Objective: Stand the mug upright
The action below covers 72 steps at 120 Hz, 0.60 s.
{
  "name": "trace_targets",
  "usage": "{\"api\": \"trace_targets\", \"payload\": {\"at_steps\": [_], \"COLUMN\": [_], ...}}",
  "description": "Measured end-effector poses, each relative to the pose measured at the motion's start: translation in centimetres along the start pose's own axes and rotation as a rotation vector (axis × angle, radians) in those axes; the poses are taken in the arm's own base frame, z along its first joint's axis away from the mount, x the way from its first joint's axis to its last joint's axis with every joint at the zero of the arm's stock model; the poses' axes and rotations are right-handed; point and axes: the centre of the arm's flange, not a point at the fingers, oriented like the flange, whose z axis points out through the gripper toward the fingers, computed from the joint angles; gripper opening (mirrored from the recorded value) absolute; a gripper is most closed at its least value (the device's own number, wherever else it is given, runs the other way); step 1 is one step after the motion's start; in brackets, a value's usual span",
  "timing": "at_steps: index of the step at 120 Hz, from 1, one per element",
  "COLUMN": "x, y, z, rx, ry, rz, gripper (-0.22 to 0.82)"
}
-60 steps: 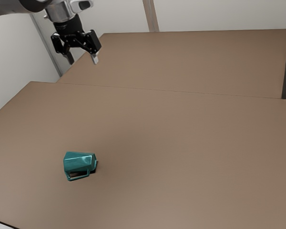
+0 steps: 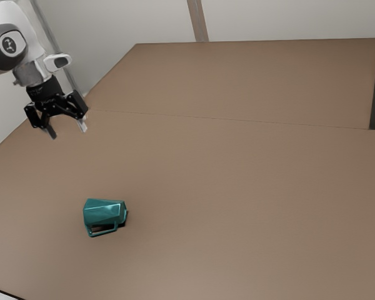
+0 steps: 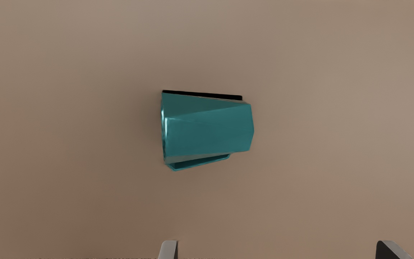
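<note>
Hold the end effector (image 2: 68,133) open above the worktop (image 2: 237,206), with fingers (image 3: 168,250) wide apart. See the teal mug (image 2: 104,211) lying on its side on the worktop, clear of the end effector. In the wrist view, find its handle (image 3: 201,163) along the side nearer the fingers.

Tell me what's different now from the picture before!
The gripper moved lower and toward the exterior view's left. It hasn't taken hold of anything or let anything go; its fingers stayed apart. The mug stayed put, lying on its side on the table.
</note>
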Motion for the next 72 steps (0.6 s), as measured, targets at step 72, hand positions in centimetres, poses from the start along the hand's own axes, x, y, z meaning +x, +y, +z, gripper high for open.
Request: {"api": "trace_targets", "payload": {"at_steps": [72], "x": [0.0], "y": [-21.2], "z": [17.5], "rx": [-0.612], "ry": [0.010], "rz": [-0.157], "gripper": [0.60]}}
